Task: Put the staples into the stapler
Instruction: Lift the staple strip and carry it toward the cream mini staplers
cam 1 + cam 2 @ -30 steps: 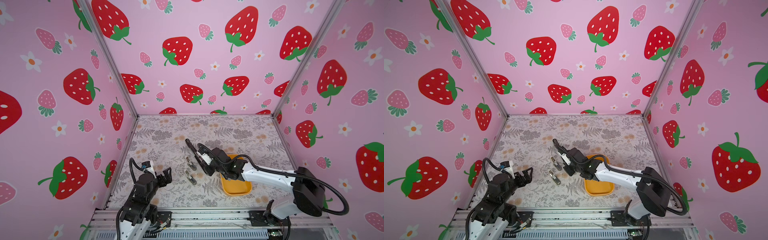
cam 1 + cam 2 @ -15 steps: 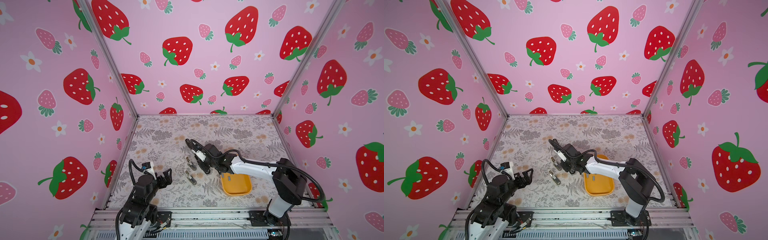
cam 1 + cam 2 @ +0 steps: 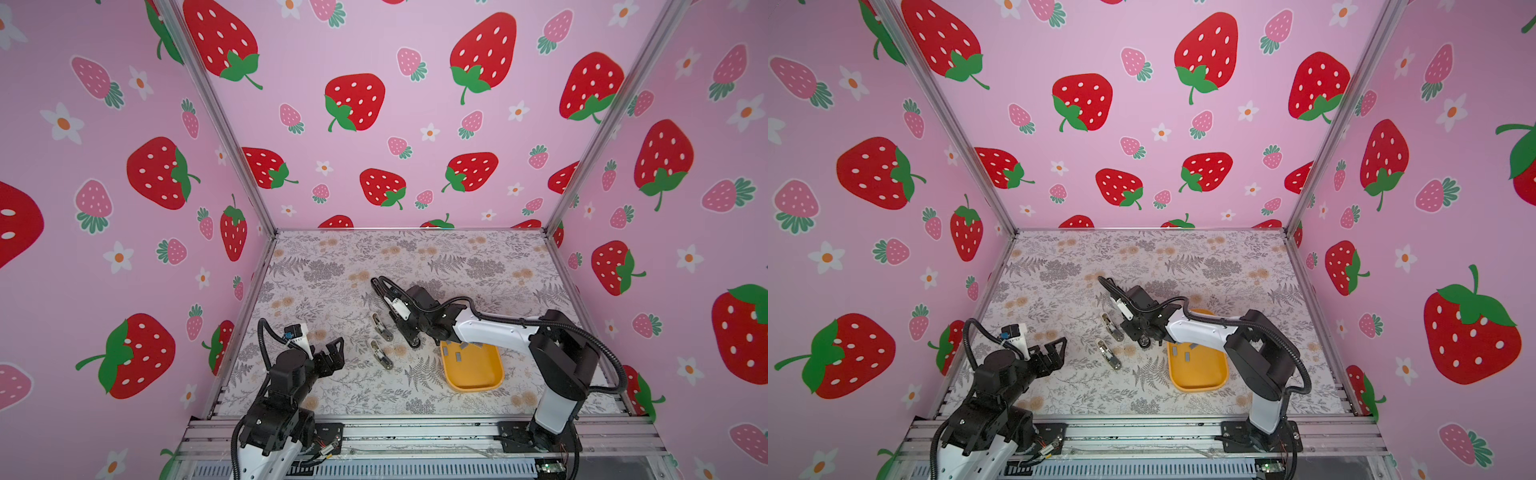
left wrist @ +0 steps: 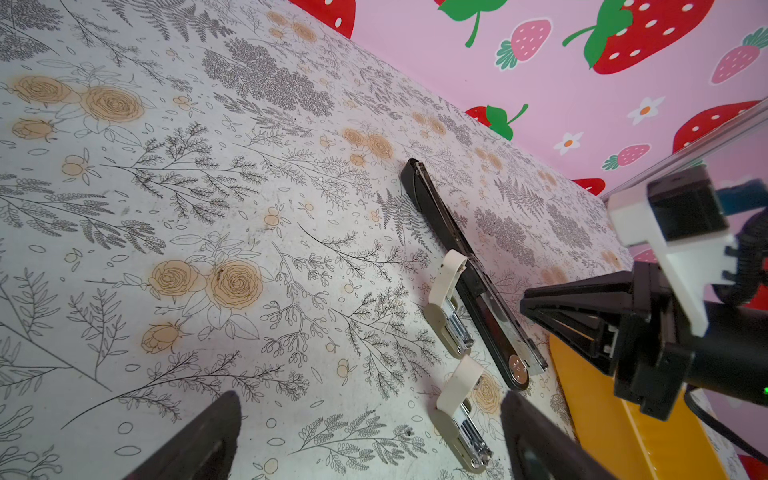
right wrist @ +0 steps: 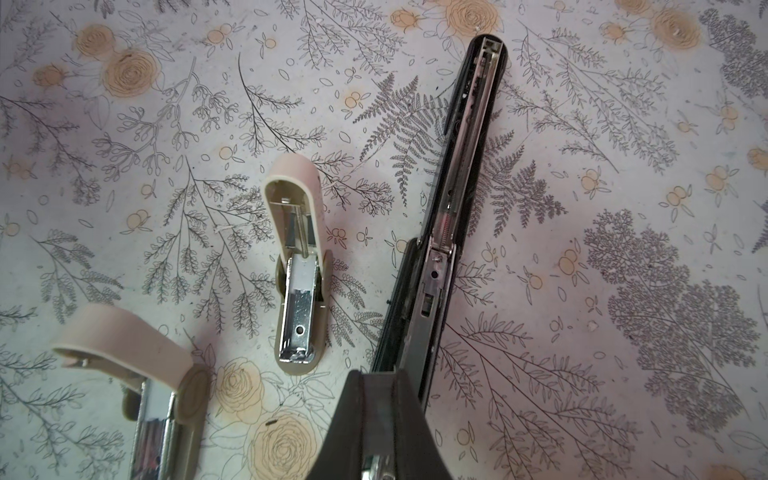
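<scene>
The black stapler [image 5: 457,199] lies opened out flat on the floral table, its lid end far and its round-anvil end [image 3: 413,342] near; the left wrist view also shows the stapler [image 4: 440,220]. My right gripper [image 5: 380,376] hovers just over its metal magazine, shut on a thin grey strip of staples. In both top views the right gripper [image 3: 406,330] [image 3: 1138,330] sits over the stapler's near half. More staples [image 3: 457,355] [image 3: 1187,354] lie in the orange tray [image 3: 473,374]. My left gripper [image 3: 336,344] [image 4: 370,399] stands open and empty at the front left.
Two small beige staplers [image 3: 381,326] [image 3: 381,353] lie open just left of the black one; the right wrist view shows them too [image 5: 297,266] [image 5: 137,382]. The orange tray [image 3: 1200,374] [image 4: 602,415] sits under the right forearm. Pink walls close three sides.
The right arm's elbow has drawn in to the left and away from the front rail, while its gripper stayed over the stapler, shifting slightly left. The left arm has not moved.
</scene>
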Tool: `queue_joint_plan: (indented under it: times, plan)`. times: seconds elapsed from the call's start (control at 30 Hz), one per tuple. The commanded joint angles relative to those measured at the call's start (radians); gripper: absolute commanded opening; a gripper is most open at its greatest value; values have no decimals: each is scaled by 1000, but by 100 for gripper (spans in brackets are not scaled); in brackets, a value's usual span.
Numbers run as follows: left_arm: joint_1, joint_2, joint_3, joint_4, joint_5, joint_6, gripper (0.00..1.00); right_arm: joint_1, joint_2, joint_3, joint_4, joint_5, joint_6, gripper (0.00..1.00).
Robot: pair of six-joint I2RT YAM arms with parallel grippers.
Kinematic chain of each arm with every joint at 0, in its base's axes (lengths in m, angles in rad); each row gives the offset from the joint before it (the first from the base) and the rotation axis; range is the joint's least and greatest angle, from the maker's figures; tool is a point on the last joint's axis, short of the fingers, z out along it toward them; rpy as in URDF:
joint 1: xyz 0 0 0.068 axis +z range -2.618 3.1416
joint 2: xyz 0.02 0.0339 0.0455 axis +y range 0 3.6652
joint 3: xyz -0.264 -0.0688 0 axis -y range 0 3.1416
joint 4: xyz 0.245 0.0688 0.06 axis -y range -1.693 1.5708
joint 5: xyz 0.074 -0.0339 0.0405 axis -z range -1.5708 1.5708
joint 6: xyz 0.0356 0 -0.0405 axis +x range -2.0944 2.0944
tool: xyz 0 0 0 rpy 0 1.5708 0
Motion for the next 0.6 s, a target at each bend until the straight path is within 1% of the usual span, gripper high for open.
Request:
queue_joint_plan:
  times: [0.0,0.2,0.57]
  plan:
    - [-4,1,-9,-4,-8,-8,99,-1,14,3,2,38,30,0]
    - [-4,1,-9,-5,-12,-9,99,0,26,-4,17,55,49,0]
    - [-4,-1,-9,-11,-20,-13,98,-1,49,0,19,55,44,0]
